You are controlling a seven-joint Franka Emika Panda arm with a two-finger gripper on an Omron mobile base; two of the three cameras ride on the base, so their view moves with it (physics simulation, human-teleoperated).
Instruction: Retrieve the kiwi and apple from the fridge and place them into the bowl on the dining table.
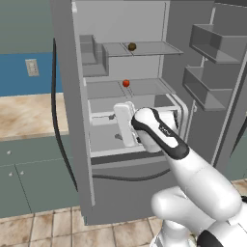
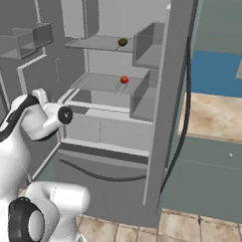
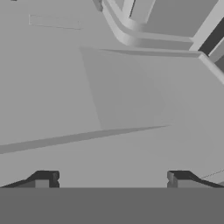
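A: Left base view, what was there?
B: Fridge [image 1: 77,144] stood open. Kiwi [image 1: 131,47] sat on upper shelf [image 1: 149,48], apple [image 1: 126,83] on the shelf below, both well apart. Arm reached in twd the drawers, under the apple shelf; hand itself visible just left of the wrist.
A: Right base view?
B: Same fridge [image 2: 168,120], doors wide. Kiwi [image 2: 122,42] up top, apple [image 2: 124,80] one shelf down. Arm's wrist was low left, near fridge's lower section. Bench [image 2: 218,117] w/ marbled top lay right of the fridge.
A: Hand view?
B: Hand [image 3: 112,179] was spread wide, nothing btwn fingertips [image 3: 43,178]. Grey fridge interior surfaces ahead, no fruit seen.
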